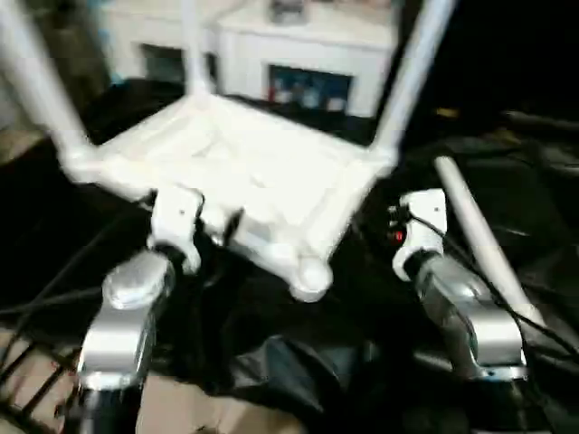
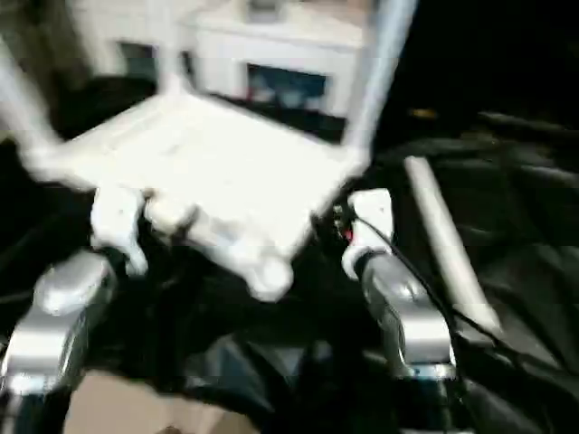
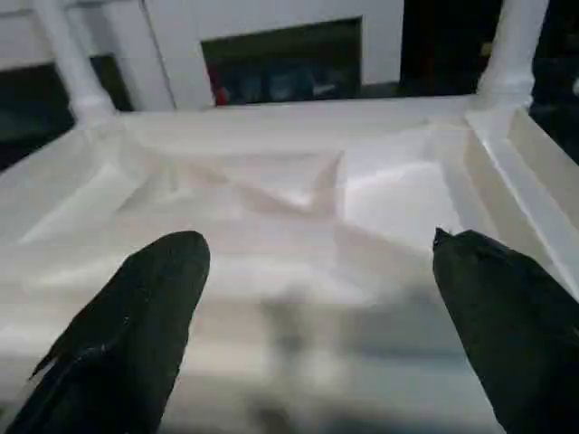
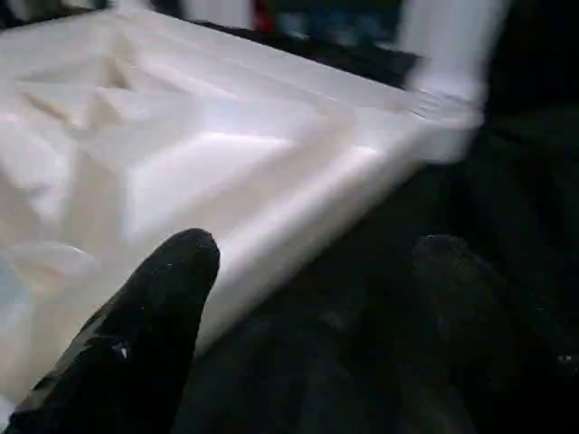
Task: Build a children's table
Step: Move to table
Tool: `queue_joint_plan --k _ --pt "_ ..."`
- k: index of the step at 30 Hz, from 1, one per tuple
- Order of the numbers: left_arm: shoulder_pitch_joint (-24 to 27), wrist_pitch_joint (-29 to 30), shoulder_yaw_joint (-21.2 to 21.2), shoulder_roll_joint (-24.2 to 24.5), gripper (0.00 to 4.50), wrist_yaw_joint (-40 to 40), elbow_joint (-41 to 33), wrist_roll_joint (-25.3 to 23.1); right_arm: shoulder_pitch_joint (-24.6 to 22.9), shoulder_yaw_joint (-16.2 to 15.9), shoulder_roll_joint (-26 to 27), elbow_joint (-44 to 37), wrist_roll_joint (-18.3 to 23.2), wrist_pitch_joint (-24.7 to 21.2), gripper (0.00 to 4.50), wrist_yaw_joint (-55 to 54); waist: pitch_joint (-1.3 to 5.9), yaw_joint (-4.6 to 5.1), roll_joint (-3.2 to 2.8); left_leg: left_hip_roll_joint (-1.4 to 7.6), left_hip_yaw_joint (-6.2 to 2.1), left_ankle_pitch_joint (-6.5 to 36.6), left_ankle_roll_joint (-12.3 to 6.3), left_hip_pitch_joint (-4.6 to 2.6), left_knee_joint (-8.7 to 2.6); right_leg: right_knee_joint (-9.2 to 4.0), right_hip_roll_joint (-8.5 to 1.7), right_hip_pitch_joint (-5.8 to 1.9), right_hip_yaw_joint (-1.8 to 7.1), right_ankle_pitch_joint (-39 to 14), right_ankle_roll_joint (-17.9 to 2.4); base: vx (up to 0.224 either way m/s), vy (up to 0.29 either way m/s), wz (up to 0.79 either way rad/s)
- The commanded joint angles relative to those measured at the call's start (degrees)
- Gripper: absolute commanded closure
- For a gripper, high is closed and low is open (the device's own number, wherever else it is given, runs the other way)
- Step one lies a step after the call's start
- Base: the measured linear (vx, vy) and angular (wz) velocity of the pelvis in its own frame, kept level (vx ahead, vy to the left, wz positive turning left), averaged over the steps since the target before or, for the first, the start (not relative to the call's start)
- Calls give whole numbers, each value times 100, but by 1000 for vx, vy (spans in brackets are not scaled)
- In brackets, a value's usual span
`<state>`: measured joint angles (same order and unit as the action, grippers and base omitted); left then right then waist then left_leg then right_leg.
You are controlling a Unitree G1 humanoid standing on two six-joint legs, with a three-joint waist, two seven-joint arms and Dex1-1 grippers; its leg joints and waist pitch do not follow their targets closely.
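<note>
The white table top [image 1: 244, 172] lies upside down on black cloth, its ribbed underside facing up. Three white legs stand in its corner sockets: left [image 1: 41, 86], back [image 1: 192, 45] and right [image 1: 412, 72]. The near corner socket [image 1: 312, 271] holds nothing. A fourth leg [image 1: 479, 240] lies loose on the cloth to the right. My left gripper [image 3: 317, 298] is open, its fingers [image 3: 136, 325] spread over the top's near rim. My right gripper [image 4: 308, 298] is open beside the top's right edge, with one finger [image 4: 154, 316] in front of the rim and the other over the cloth.
A white cabinet [image 1: 308, 54] with glass doors stands behind the table. Black cloth [image 1: 271, 344] covers the work area in folds. Dark cables [image 1: 54, 298] run at the left, and tan floor [image 1: 181, 407] shows at the bottom.
</note>
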<state>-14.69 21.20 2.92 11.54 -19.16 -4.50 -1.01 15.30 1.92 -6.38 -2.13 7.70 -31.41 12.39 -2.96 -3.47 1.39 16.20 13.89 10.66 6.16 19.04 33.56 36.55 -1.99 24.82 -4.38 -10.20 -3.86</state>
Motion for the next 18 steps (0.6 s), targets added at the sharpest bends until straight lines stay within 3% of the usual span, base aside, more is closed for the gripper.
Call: queue_joint_plan --k 1,2,3,4,5,6,7,8,9,10,11,12,13,14,15,16,17,18 --pt "-121 38 -144 -227 4 84 137 2 10 194 -13 -65 12 -53 67 -103 447 40 -173 976 -220 402 -749 -465 -641 255 -328 269 -83 441 -710 4 -178 -56" --pt "-132 38 -137 -247 4 79 141 22 16 201 -3 -64 21 -39 67 -107 502 68 141 -166 331 1402 -1052 -295 81 -270 -30 152 170 933 -1121 4 -178 -56" --pt "-165 107 -98 -315 4 113 151 113 35 163 -25 -55 -42 1 67 -149 541 -81 455 -1016 110 1988 -1342 501 906 -465 -380 -541 437 781 -1056 30 -193 -48" --pt "-221 174 -77 -341 4 204 190 111 65 148 -38 -25 -91 -36 67 -212 544 -234 323 -999 -239 1207 -976 596 1017 -557 -716 -516 388 -445 918 12 -168 -22" --pt "-252 195 -72 -346 4 268 224 97 81 136 -45 -11 -115 -70 67 -253 481 -179 299 -945 -459 747 -742 770 862 -518 -817 -594 541 -607 2624 12 -168 -22" --pt "-291 161 -69 -353 4 329 271 87 134 166 -34 11 -139 -210 67 -376 474 -162 267 -937 -534 607 -803 747 812 -577 -904 -628 557 -572 2969 -35 -130 -11" --pt "-312 92 -70 -360 4 359 314 104 206 223 -17 26 -140 -394 67 -503 445 -159 169 -954 -686 471 -1194 725 862 -736 -1177 -632 666 -434 3218 -57 -62 -16" --pt "-305 115 -118 -332 4 325 304 80 249 253 -27 44 -106 -498 67 -501 363 -160 -22 -759 -919 481 -1418 680 896 -961 -1630 -596 814 -822 2730 -57 -62 -16" --pt "-305 189 -167 -297 4 306 299 37 313 301 -47 86 -42 -559 67 -463 345 -155 -66 -679 -998 577 -1442 666 878 -1045 -1692 -618 829 -1259 2409 -83 -16 -24" --pt "-307 187 -190 -277 4 309 302 1 377 329 -89 144 -24 -559 67 -432 266 -127 -128 -580 -1011 584 -1452 525 745 -1257 -1529 -628 341 -2681 2010 -86 3 -36" --pt "-308 181 -193 -273 4 305 305 -6 400 341 -104 167 -15 -554 67 -419 203 -105 -341 -28 -1125 740 -1630 466 322 -1157 -1077 -818 -287 -3577 1563 -86 3 -36" --pt "-311 128 -162 -279 0 212 301 56 554 405 -216 348 -11 -518 67 -386 187 -308 -548 917 -1490 1554 -1959 750 -477 752 -741 -981 -315 -2538 875 45 103 -20" --pt "-291 32 -167 -251 0 150 267 57 654 450 -285 475 -36 -547 38 -416 278 -368 -393 112 -760 2174 -1360 629 -536 1011 -219 -317 -32 -1495 292 71 47 25" --pt "-267 8 -224 -176 0 43 226 51 792 521 -380 645 -43 -598 31 -421 347 -130 -80 -176 -598 3460 -897 80 -330 539 -353 -172 247 -1509 394 71 47 25" --pt "-254 -3 -271 -117 0 -22 203 40 886 567 -441 759 -50 -633 31 -427 262 -135 -77 -360 -594 3521 -362 0 -219 252 -615 -88 426 -2206 208 -45 -108 26" --pt "-239 22 -318 -47 0 -118 190 125 1057 618 -547 980 -77 -662 28 -420 257 -282 39 -505 -686 1607 -278 186 520 -618 -1422 -255 805 -3558 163 -23 -77 -8" --pt "-237 32 -327 -33 0 -138 189 149 1093 626 -569 1026 -85 -667 19 -419 297 -388 -26 -427 -804 168 -406 447 301 -463 -1287 -612 680 -3010 123 -23 -77 -8" --pt "-233 19 -345 4 0 -163 184 172 1194 633 -641 1154 -89 -678 8 -373 298 -418 -71 -377 -762 53 -372 394 94 -437 -1043 -559 525 -2612 43 0 0 0"
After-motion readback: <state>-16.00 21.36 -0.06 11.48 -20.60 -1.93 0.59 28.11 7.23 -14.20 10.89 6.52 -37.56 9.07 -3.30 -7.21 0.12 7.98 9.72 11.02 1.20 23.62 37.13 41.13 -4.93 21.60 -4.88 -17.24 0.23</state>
